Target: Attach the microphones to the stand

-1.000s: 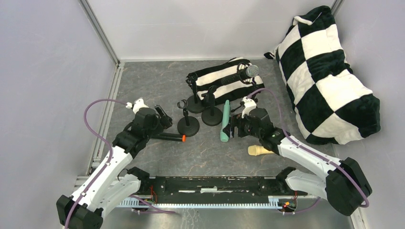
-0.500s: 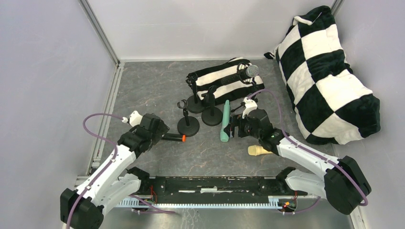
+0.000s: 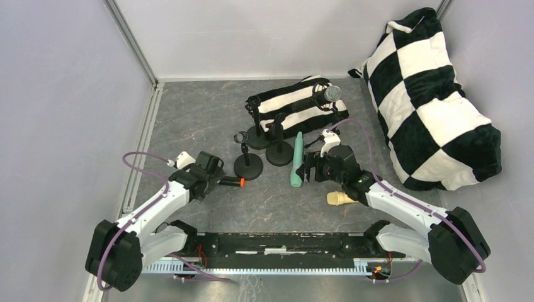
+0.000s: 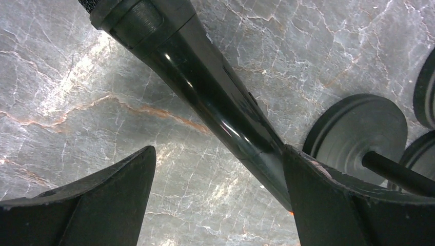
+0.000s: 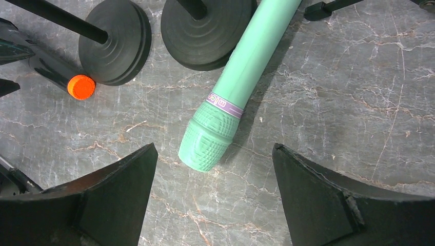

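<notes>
Grey marbled tabletop (image 3: 208, 119) lies beneath both arms. With jaws spread wide, the left gripper (image 4: 218, 154) straddles the black microphone with orange ring (image 4: 205, 87), perhaps brushing one finger. The right gripper (image 5: 214, 149) hangs equally spread over the mint green microphone (image 5: 246, 66), beside the stands (image 3: 249, 167).

Grey marbled table (image 3: 208, 113), mint green microphone (image 5: 241, 66), orange-tipped black microphone (image 4: 205, 92), black-and-white checked cushion (image 3: 434, 94), seemingly cream microphone (image 3: 340, 199)
</notes>
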`<state>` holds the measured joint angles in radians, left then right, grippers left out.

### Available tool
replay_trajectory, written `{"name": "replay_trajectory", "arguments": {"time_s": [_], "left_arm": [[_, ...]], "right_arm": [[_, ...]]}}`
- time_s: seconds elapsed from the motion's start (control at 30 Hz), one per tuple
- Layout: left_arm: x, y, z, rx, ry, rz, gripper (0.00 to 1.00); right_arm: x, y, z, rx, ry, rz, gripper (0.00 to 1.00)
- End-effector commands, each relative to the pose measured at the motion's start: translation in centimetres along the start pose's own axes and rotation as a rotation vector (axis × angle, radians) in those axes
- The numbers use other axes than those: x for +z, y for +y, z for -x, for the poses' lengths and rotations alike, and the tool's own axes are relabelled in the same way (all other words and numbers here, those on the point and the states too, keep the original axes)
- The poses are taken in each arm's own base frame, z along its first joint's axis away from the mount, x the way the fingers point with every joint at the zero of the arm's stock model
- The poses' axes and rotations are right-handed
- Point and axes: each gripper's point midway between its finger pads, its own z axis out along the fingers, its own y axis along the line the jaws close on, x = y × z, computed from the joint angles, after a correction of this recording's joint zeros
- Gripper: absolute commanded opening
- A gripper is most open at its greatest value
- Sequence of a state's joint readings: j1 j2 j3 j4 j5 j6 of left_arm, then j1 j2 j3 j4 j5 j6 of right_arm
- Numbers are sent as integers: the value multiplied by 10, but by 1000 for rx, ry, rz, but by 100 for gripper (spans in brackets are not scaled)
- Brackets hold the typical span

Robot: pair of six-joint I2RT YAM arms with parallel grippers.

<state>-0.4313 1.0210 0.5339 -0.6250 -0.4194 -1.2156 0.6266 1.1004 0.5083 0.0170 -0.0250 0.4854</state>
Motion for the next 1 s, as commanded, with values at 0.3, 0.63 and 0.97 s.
{"name": "replay_trajectory", "arguments": {"time_s": [0.3, 0.63, 0.97], "left_arm": [[28, -13, 15, -107, -109, 38, 94], [40, -11, 4, -99, -89, 27, 62], [21, -9, 26, -100, -171, -14, 18]], "right_arm": [[-5, -4, 8, -13, -51, -23, 90], [-7, -9, 11, -35, -65, -49, 91], [-8, -7, 15, -39, -76, -47, 91]]}}
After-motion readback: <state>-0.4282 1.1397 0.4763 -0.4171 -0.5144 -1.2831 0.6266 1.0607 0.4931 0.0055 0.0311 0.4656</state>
